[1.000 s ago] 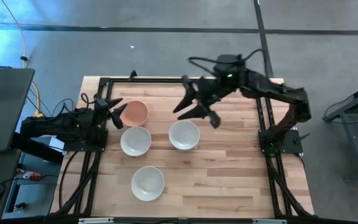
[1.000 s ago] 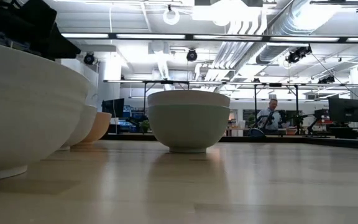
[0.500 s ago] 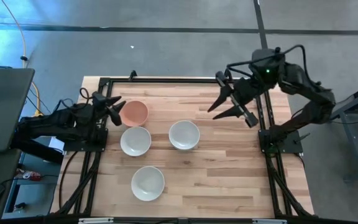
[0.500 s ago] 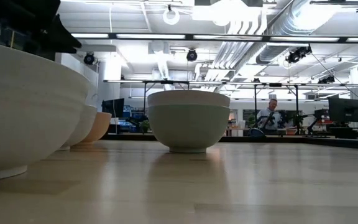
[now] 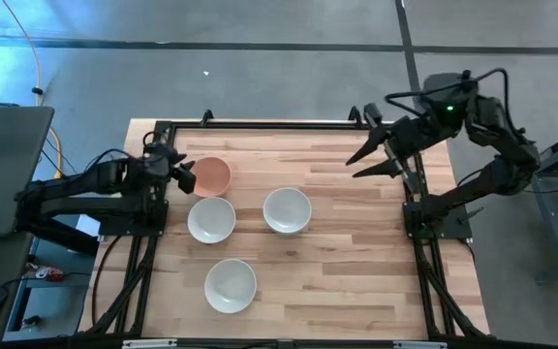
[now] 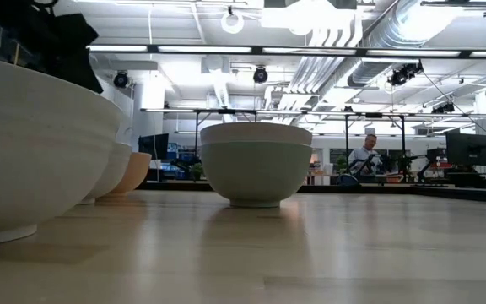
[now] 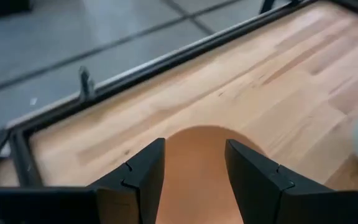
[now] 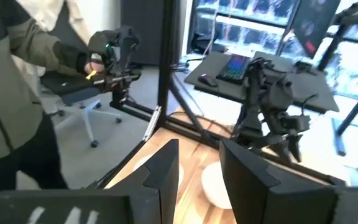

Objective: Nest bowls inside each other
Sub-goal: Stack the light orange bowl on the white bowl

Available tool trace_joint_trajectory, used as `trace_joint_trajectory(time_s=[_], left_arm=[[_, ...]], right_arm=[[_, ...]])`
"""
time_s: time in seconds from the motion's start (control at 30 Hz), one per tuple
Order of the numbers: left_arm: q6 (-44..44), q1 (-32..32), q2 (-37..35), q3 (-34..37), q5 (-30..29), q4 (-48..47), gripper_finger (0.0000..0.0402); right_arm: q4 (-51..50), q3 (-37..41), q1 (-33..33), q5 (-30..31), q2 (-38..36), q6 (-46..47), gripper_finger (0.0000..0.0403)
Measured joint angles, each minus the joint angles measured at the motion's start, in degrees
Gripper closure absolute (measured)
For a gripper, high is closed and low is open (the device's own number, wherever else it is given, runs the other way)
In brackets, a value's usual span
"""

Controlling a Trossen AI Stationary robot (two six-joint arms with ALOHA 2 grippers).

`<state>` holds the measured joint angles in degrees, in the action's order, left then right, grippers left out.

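Note:
Four bowls show in the high view. The salmon-orange bowl [image 5: 212, 175] stands nearest the far left. One white bowl [image 5: 211, 219] is just in front of it and another white bowl [image 5: 231, 285] is near the front edge. The middle white bowl [image 5: 287, 210] shows a double rim in the low view [image 6: 256, 160], as if one bowl sat inside another. No mint green bowl shows plainly. My left gripper [image 5: 184, 173] [image 7: 194, 168] is open, its fingers over the salmon bowl's [image 7: 197, 152] left rim. My right gripper [image 5: 368, 153] [image 8: 201, 165] is open, raised over the table's far right part.
A black frame rail [image 5: 260, 123] runs along the table's far edge, with arm mounts at both sides. Bare wood [image 5: 356, 262] lies to the right of the bowls. The right wrist view shows a person [image 8: 17, 93] beyond the table; another sits far off in the low view [image 6: 369, 156].
My right gripper has drawn back from above the middle white bowl, rising toward the table's far right corner and staying open. My left gripper has edged toward the salmon bowl's left rim. No bowl has moved.

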<state>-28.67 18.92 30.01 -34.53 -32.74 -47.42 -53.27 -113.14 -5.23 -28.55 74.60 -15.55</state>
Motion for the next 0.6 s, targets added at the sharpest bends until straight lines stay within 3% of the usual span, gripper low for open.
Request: trace_joint_trajectory(time_s=[0.23, 0.37, 0.6], left_arm=[[-8.16, 10.94, 9.74, -4.35, 13.17, -7.87, 0.0245], [-8.12, 17.48, 15.33, -5.53, 20.73, -9.39, 0.0245], [-5.70, 24.53, 23.81, -7.07, 24.75, -9.38, 0.0245]], right_arm=[[0.38, 0.02, 0.00, 5.87, -2.40, 0.95, 0.0292], [0.33, 0.04, 0.00, 8.50, -3.25, 1.53, 0.0292], [-0.57, 0.04, 0.02, 8.49, -4.26, 3.08, 0.0292]])
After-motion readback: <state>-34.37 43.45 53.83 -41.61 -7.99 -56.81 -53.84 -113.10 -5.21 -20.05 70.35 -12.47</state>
